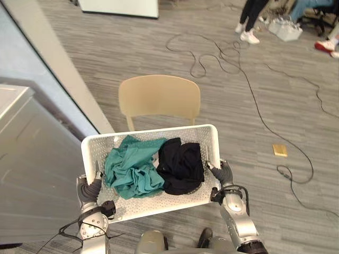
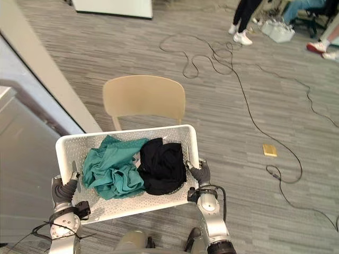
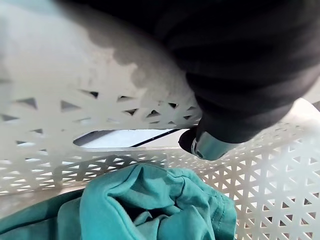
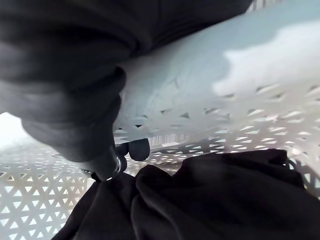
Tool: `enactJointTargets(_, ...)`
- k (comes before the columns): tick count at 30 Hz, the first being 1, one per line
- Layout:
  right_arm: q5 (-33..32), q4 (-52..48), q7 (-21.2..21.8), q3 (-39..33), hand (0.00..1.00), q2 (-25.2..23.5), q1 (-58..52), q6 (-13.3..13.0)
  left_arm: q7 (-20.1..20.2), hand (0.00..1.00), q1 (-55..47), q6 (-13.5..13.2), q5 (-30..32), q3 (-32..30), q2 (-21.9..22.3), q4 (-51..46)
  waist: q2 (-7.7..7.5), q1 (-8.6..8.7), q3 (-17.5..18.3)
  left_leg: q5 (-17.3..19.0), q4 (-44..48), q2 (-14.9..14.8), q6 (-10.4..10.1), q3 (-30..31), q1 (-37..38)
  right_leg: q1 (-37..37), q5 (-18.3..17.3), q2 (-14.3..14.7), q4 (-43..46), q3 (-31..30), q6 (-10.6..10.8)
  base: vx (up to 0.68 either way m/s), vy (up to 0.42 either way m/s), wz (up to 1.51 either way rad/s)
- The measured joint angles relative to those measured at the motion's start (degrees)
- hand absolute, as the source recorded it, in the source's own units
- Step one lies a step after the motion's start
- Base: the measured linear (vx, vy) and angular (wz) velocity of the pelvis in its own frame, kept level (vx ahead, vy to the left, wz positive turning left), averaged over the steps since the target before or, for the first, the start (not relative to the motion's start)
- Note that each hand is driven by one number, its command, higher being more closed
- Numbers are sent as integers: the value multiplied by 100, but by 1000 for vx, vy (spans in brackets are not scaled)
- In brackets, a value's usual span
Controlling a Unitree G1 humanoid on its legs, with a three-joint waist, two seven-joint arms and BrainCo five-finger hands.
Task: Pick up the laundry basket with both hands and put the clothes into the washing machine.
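A white perforated laundry basket (image 1: 151, 135) hangs in the air between my two hands, in front of a beige chair (image 1: 159, 95). Inside lie a crumpled teal garment (image 1: 132, 166) on the left and a black garment (image 1: 181, 165) on the right. My left hand (image 1: 90, 189) clasps the basket's left rim, and its thumb (image 3: 207, 145) hooks over the rim by the handle slot above the teal garment (image 3: 150, 210). At the right rim my right hand (image 1: 222, 173) grips likewise, thumb (image 4: 135, 149) curled over the edge above the black garment (image 4: 200, 200).
A pale washing machine (image 1: 26, 174) stands at the left beside a slanted wall panel. Black cables (image 1: 254, 100) snake over the grey floor, and a small yellow block (image 1: 279, 150) lies at the right. A person's legs (image 1: 249, 21) stand at the far back.
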State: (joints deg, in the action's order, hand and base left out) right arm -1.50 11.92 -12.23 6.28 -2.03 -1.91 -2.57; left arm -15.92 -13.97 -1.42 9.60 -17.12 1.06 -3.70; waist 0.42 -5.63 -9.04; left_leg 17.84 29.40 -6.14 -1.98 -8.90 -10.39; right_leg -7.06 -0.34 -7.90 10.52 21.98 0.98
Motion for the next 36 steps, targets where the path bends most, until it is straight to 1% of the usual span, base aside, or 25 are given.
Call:
enactJointTargets(1,5,4,5,-65,100,-31,24,14,59,100,191,-3,-3,-37,-35,102,8,6,-29,-312,-677,-73,3,56,143,-59,10,64,0,-15,44,82,19,-13)
enactJointTargets(4,55,-70,15,-69,100,-201,-67,40,80,100,414,39,-70,-124,-222,374,-95,23,-63,-337,-630,-46,2,-21,107,-62,70,11,-67,14,69,61,57,-8)
enactJointTargets(5,65,-85,17,-72,100,-198,-83,43,83,100,416,46,-104,-124,-246,375,-105,27,-79,-337,-606,-35,2,-32,108,-52,70,-3,-67,17,69,81,75,-5)
enactJointTargets(8,120,-173,119,-70,100,-198,-127,69,91,100,434,93,-173,-155,-257,376,-19,15,-229,-337,-420,-17,2,-62,39,-45,70,-22,-66,16,69,49,29,-4)
enactJointTargets(10,130,-204,122,-71,100,-198,-67,69,91,100,530,102,-225,-160,-302,382,0,12,-381,-337,-320,-35,2,-58,-29,-59,70,-24,-63,19,69,0,0,0)
enactJointTargets(12,140,-209,107,-84,100,-191,187,70,91,100,855,124,-253,-178,-458,511,-24,12,-623,-337,-140,-95,3,-43,-276,-223,70,-3,-32,73,68,-20,-21,0)
enactJointTargets(14,139,-206,65,-189,100,-170,572,89,91,100,1395,145,-373,-194,-638,785,-23,13,-945,-337,-10,-129,3,22,-512,-381,70,19,-12,123,68,-70,-53,4)
enactJointTargets(16,136,-201,-31,-255,100,-157,903,119,91,100,1788,204,-511,-195,-799,927,-40,6,-1107,-335,46,-158,6,42,-735,-583,71,34,29,138,68,-85,-41,1)
enactJointTargets(18,132,-73,-180,-416,100,-105,1526,143,91,100,2478,230,-746,-193,-1116,1216,-65,-6,-1364,-335,92,-209,6,94,-973,-802,107,93,35,150,18,-118,-63,-4)
enactJointTargets(19,130,56,-248,-451,100,-86,1746,145,91,0,2763,232,-838,-193,-1252,1406,-65,-13,-1398,-335,94,-244,6,97,-1074,-906,137,122,37,154,-22,-82,-46,-6)
enactJointTargets(20,129,145,-284,-457,100,-74,1924,149,89,0,2954,228,-912,-182,-1354,1537,-65,-22,-1419,-335,105,-266,6,97,-1148,-980,157,142,38,148,-22,-98,-57,-11)
enactJointTargets(21,111,285,-427,-482,0,-30,2306,155,72,0,3492,226,-1048,-180,-1553,1902,-65,-86,-1461,-336,141,-307,6,101,-1336,-1163,170,177,41,141,-34,-89,-58,-11)
enactJointTargets(22,102,301,-466,-490,0,6,2419,170,45,0,3710,233,-1088,-181,-1604,2038,-64,-133,-1514,-336,151,-323,6,97,-1370,-1205,177,190,42,136,-46,-101,-70,-15)
enactJointTargets(23,97,325,-524,-489,0,51,2612,194,-60,0,4031,245,-1128,-182,-1715,2223,-66,-159,-1620,-336,155,-370,6,91,-1417,-1249,225,237,31,138,-105,-56,-48,-10)
enactJointTargets(25,86,347,-566,-492,0,87,2784,205,-199,0,4415,268,-1197,-194,-1815,2492,-68,-153,-1663,-336,161,-430,6,102,-1537,-1349,275,296,7,154,-134,-54,-49,-7)
enactJointTargets(27,-9,351,-674,-481,0,99,2874,305,-344,0,4697,329,-1334,-318,-1831,2684,-70,-157,-1666,-338,161,-500,3,92,-1670,-1470,390,368,-60,153,-192,-31,-37,-12)
enactJointTargets(29,-77,348,-785,-531,0,152,2885,314,-532,0,5019,385,-1538,-627,-1868,3042,-133,-129,-1744,-366,157,-533,-44,64,-1703,-1506,424,395,-97,155,-228,-13,-31,-11)
enactJointTargets(30,-87,346,-796,-548,0,150,2872,314,-589,0,5132,435,-1591,-667,-1954,3194,-161,-118,-1760,-370,156,-552,-51,66,-1725,-1523,425,412,-97,161,-229,-7,-26,-4)
enactJointTargets(31,-115,338,-797,-589,0,167,2862,315,-593,0,5232,514,-1607,-772,-2012,3261,-199,-107,-1787,-377,152,-566,-64,75,-1745,-1534,427,426,-99,178,-233,2,-31,5)
enactJointTargets(32,-129,269,-777,-603,0,217,2822,315,-602,0,5353,628,-1602,-902,-2049,3288,-201,-107,-1838,-378,141,-592,-65,99,-1758,-1534,446,451,-99,219,-262,3,-29,8)
enactJointTargets(34,-129,201,-762,-657,0,257,2763,315,-604,0,5434,724,-1598,-1099,-2053,3288,-216,-107,-1884,-378,139,-616,-66,113,-1777,-1533,448,465,-99,289,-266,8,-16,9)
enactJointTargets(36,-127,151,-721,-774,0,258,2623,353,-604,0,5510,789,-1614,-1436,-2053,3286,-221,-125,-1897,-383,139,-632,-74,110,-1793,-1531,448,471,-99,317,-266,25,11,6)
